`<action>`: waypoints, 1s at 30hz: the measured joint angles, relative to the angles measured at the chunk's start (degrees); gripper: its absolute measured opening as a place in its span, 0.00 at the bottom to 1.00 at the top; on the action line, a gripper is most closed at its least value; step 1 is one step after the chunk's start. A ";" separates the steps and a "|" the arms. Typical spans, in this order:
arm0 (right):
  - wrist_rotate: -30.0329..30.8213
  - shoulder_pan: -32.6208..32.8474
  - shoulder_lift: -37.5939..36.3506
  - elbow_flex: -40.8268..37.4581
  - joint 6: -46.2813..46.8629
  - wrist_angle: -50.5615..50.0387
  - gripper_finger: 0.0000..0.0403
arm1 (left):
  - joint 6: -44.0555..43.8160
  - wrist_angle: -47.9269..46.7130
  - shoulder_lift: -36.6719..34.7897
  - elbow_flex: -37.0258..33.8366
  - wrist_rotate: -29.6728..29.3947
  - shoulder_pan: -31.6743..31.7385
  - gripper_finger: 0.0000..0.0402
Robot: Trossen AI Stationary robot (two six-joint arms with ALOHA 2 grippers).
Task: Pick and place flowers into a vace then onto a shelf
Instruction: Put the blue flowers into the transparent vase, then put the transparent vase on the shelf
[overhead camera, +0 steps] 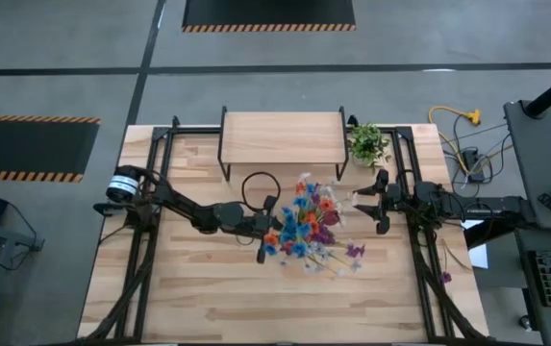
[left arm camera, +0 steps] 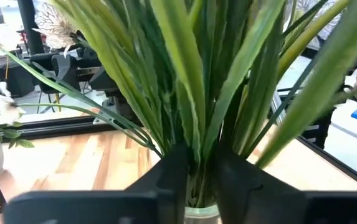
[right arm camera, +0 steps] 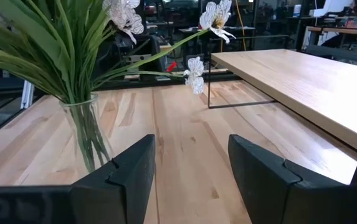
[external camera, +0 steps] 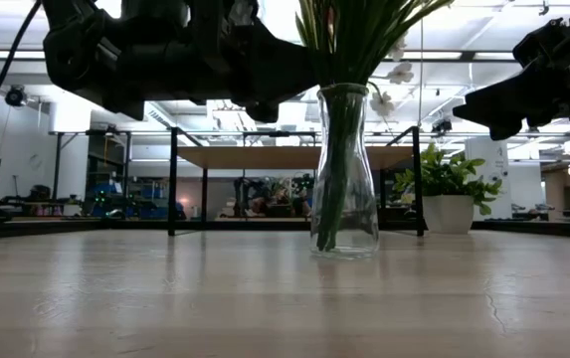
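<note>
The flowers, green stems with small coloured blossoms, stand as a bunch in the vace. The vace is clear glass and rests by its base on the wood tabletop at mid-table. My left gripper reaches in from the table's left and is shut on the stems just above the vace's mouth. My right gripper hangs open at the table's right, clear of the bunch, with nothing between its fingers. The shelf stands at the table's far edge with its board bare. My left gripper pinches the bunch of stems between its two fingers, just above the vace's rim. The fingers come in level from the table's left and lie across the upright stems. The stems' lower ends sit inside the vace, which stands on the table.
A small potted plant stands at the far right beside the shelf. A dark cable loops out from my left arm toward the shelf. The near half of the tabletop is open wood.
</note>
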 joint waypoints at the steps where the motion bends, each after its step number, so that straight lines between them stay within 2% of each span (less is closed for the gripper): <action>1: 0.00 0.00 0.00 0.00 0.00 0.00 0.48 | -0.02 -0.11 -0.15 -0.02 -0.09 0.00 0.14; 10: 0.00 -0.02 0.00 -0.02 0.01 0.00 0.48 | -0.15 -1.05 -3.17 -0.22 -0.87 -0.02 0.43; 14: 0.00 -0.01 0.02 -0.02 0.01 -0.03 0.48 | -0.59 -5.91 -6.07 -0.04 -0.92 -0.13 0.52; 18: 0.00 -0.01 0.02 -0.02 0.01 -0.06 0.48 | -1.53 -9.52 -8.99 -0.17 -0.77 -0.17 0.56; 30: -0.02 0.00 0.02 -0.02 0.01 -0.09 0.48 | -3.08 -26.12 -20.93 -0.02 0.06 -0.24 0.57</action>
